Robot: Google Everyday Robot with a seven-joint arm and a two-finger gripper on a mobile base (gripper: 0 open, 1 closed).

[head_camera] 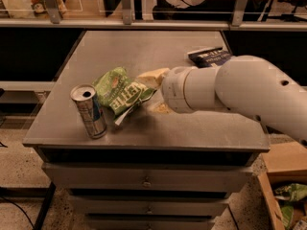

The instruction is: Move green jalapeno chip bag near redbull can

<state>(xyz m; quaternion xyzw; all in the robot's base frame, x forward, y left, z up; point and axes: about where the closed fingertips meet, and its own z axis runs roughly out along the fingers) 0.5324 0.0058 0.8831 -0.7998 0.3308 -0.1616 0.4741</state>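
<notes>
A: We see the gripper point(154, 92) only in part, at the right end of the green jalapeno chip bag point(120, 87). The white arm point(240, 87) covers the rest.
B: We lose that arm off the right edge, and it hides the near part of the dark blue bag point(209, 56).

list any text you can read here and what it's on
"ETTLE", white letters, partly creased: green jalapeno chip bag.
Redbull can: print too blurred to read.
Dark blue bag: white lettering, unreadable.
No text on the gripper, at the green bag's right edge.
</notes>
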